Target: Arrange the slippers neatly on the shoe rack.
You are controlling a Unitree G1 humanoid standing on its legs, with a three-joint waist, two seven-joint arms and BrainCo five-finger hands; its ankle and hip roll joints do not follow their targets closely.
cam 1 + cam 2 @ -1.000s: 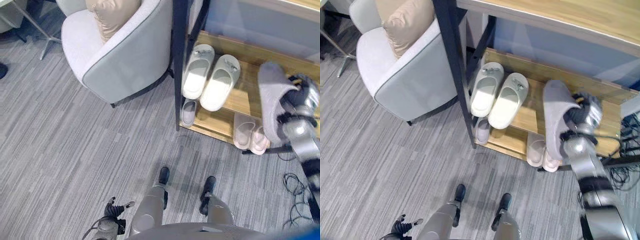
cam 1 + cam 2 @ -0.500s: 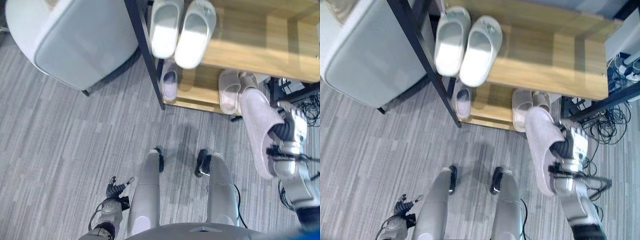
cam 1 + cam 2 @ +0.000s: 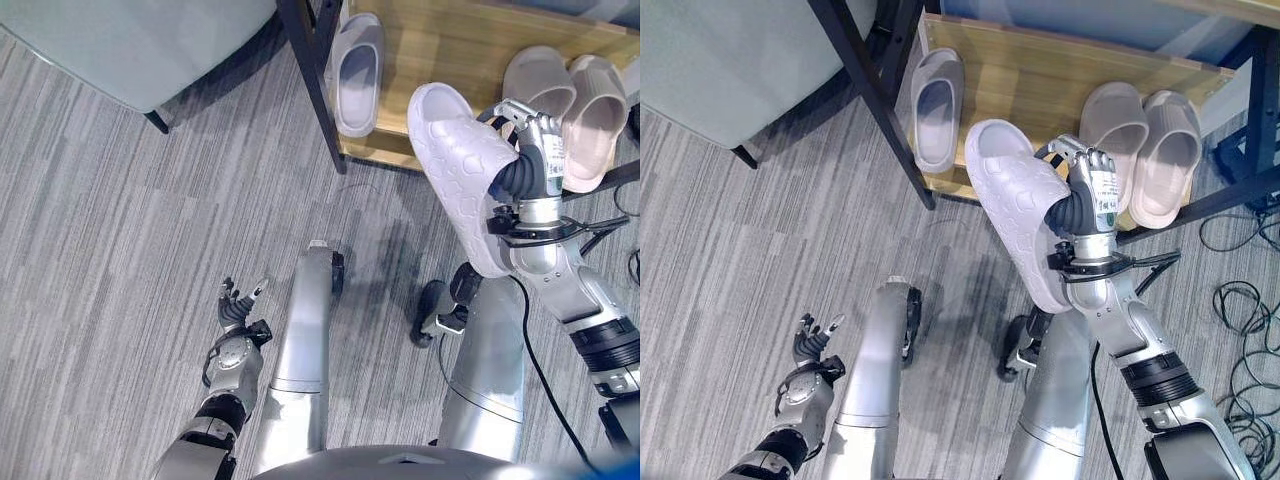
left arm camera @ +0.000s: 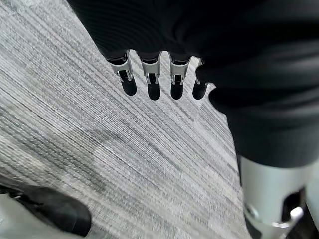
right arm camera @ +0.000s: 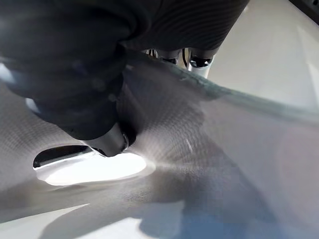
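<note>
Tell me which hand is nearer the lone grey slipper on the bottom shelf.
Right. The right hand, gripping a pale slipper, hovers just beside the lone grey slipper. The left hand hangs low over the floor, far from it.

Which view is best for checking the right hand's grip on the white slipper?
Right eye view: the whole white slipper shows strap-up, with the right hand curled round its edge in front of the shoe rack. Left eye view shows much the same. Right wrist view is so close that just fingers on slipper surface show.
</note>
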